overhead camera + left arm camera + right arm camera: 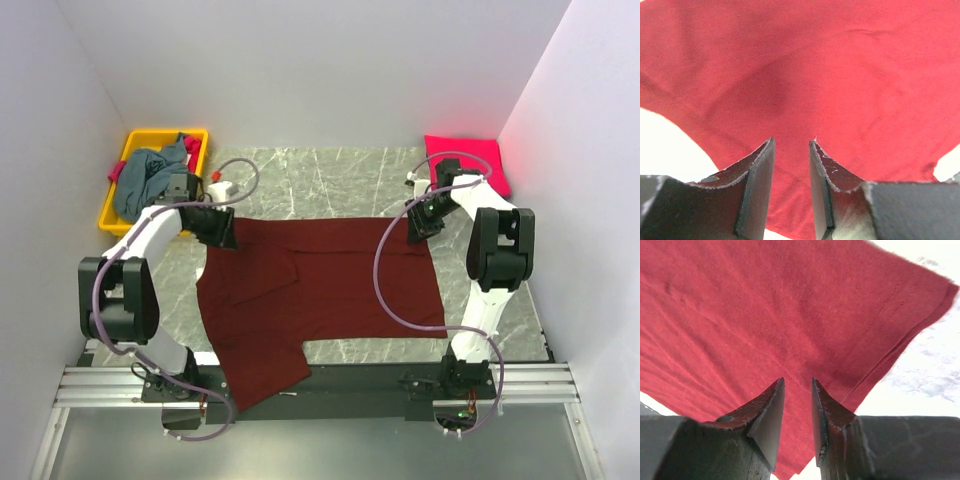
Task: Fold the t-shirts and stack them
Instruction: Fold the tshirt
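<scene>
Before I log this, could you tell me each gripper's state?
Left gripper: jaws narrowly apart over the dark maroon cloth t-shirt; grip unclear.
Right gripper: the same, grip unclear.

I record the maroon t-shirt (320, 290) as plain dark maroon, unpatterned, between the left gripper (222, 236) and the right gripper (418, 226). Both grippers have black fingers (757, 175). Beyond the right gripper, the pink-red t-shirt (468, 160) is bright and plain. Beyond the left gripper, a grey-blue t-shirt (150, 178) lies in a yellow bin (150, 134). The table (320, 180) is grey-green marble with pale veining.

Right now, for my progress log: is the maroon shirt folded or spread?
Mostly spread: the maroon shirt lies wide and flat on the table.
</scene>
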Action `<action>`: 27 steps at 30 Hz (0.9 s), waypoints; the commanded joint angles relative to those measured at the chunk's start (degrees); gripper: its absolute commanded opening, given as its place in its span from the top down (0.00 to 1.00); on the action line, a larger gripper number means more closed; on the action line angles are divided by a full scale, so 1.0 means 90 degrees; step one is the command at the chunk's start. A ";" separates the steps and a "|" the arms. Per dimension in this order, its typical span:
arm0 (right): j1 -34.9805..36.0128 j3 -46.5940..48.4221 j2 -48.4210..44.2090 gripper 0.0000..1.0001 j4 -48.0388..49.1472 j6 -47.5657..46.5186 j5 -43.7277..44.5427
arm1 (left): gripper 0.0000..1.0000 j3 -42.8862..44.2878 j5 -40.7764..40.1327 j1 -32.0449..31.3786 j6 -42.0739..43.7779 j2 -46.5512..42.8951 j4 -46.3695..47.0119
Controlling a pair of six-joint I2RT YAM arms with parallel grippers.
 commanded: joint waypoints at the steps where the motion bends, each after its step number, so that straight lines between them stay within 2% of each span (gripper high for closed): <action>1: 0.0064 -0.0075 -0.0114 0.65 -0.0002 0.0062 0.0239 | 0.60 0.0191 -0.0380 0.0205 -0.0245 0.0159 0.0340; 8: 0.0112 -0.0183 -0.0095 0.64 -0.0042 0.0003 0.0776 | 0.58 0.0054 -0.0605 0.0966 -0.0519 0.0706 0.0447; 18: 0.0152 -0.0095 0.0510 0.63 0.0378 0.0169 0.1557 | 0.58 -0.0181 -0.0946 0.1025 -0.0411 0.1535 0.0876; 27: 0.0103 0.0715 0.1057 0.60 0.0535 0.0608 0.2261 | 0.59 0.0922 -0.0957 0.1045 -0.0519 0.2698 0.0819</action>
